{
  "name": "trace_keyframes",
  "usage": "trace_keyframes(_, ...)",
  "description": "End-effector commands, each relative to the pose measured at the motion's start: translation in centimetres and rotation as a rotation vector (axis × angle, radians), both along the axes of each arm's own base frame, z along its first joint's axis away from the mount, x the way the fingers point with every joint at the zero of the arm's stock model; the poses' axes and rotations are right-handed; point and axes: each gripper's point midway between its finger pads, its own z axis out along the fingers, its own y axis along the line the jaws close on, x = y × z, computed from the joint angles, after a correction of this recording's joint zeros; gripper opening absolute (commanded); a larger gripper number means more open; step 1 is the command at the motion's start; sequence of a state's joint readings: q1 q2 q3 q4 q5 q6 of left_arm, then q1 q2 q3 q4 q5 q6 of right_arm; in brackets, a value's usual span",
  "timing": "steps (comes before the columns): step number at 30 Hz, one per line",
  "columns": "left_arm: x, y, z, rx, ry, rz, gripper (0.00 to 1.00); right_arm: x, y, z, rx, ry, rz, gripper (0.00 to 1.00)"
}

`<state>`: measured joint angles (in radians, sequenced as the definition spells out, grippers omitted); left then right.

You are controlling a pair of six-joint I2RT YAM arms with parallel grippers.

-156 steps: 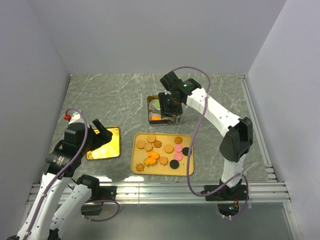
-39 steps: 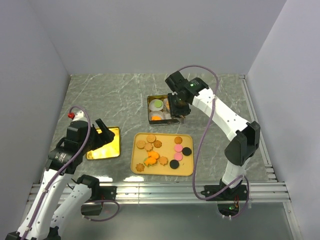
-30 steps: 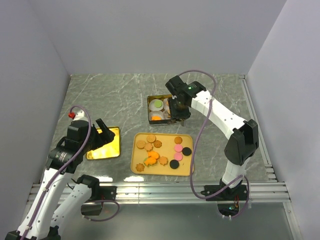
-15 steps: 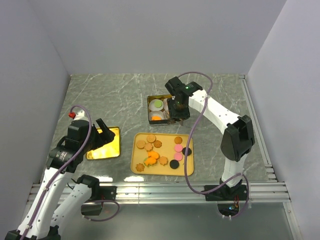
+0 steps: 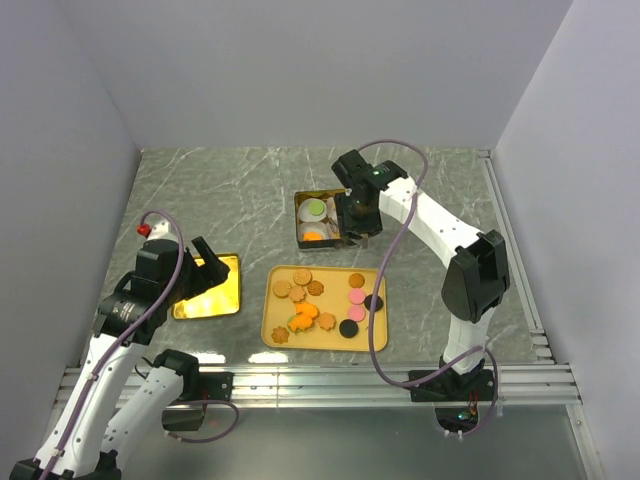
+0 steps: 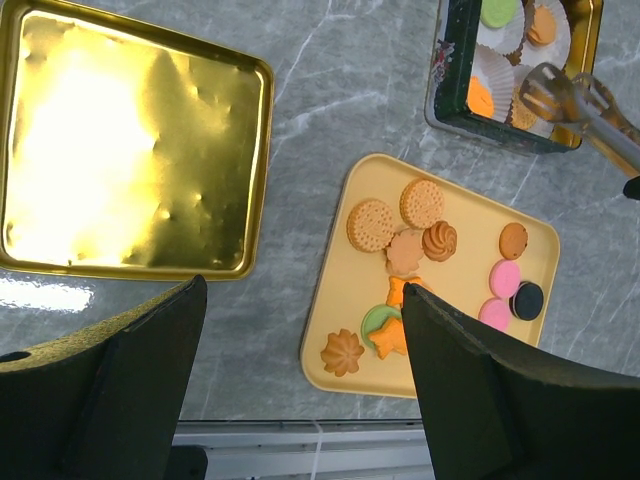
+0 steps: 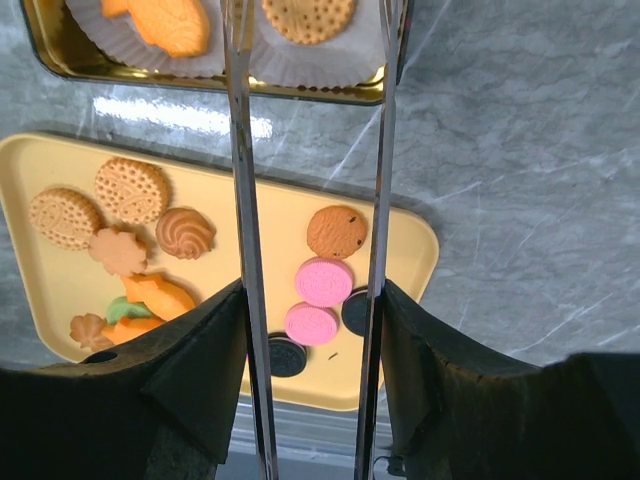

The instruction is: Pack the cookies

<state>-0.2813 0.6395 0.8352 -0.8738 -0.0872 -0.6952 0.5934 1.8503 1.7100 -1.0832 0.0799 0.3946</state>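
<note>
Tongs (image 7: 243, 180), clasped by right gripper (image 7: 312, 300), widened over cookies (image 7: 308, 15) in tin (image 6: 440, 60); left gripper (image 6: 302, 290) wide.

The counter (image 5: 230, 190) looked like grey veined stone, smooth with a soft sheen. The lid (image 6: 120, 140) was gold metal, mirror-bright and faintly dimpled, and it glared back at me. The tin (image 6: 437, 90) had the same glossy gold inside its rim and a dark printed wall. The tray (image 6: 325, 310) read as matt yellow plastic. The paper cups (image 6: 495, 65) were white and finely pleated. The tongs (image 7: 240, 200) were polished steel. The cookies (image 6: 371, 224) looked dry and matt, the brown ones dotted or ridged and the pink ones (image 7: 323, 281) smoother. The left pincer (image 6: 302, 290) had matt black plastic fingers (image 6: 110, 380).
</note>
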Motion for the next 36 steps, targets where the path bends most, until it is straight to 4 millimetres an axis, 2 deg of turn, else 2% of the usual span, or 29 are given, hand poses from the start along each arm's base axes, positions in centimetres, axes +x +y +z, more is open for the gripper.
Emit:
trace_keyframes(1,0.5,0.2,0.6,0.002,-0.027,0.018,0.85,1.6,-0.3,4.3,0.042,-0.118,-0.007,0.59)
trace_keyframes(7,0.5,0.3,0.6,0.002,-0.027,0.026,0.85,1.9,-1.0,7.5,0.062,-0.175,-0.016,0.58)
trace_keyframes(10,0.5,0.3,0.6,0.001,-0.03,0.029,0.85,2.0,-2.2,8.5,0.059,-0.201,-0.041,0.58)
trace_keyframes(14,0.5,0.4,0.7,0.0,-0.033,0.031,0.85,2.1,-3.9,8.5,0.06,-0.207,-0.063,0.58)
trace_keyframes(22,0.5,0.4,0.7,0.002,-0.032,0.03,0.85,1.6,-8.7,5.9,0.044,-0.171,-0.15,0.58)
trace_keyframes(27,0.5,0.3,0.7,0.001,-0.032,0.029,0.85,1.0,-11.8,2.6,0.025,-0.117,-0.212,0.58)
trace_keyframes(31,0.5,0.4,0.8,-0.001,-0.036,0.034,0.85,0.4,-13.3,-0.4,0.069,-0.054,-0.268,0.57)
trace_keyframes(36,0.4,0.5,0.8,-0.002,-0.041,0.039,0.85,-0.5,-13.7,-3.6,0.124,0.02,-0.301,0.56)
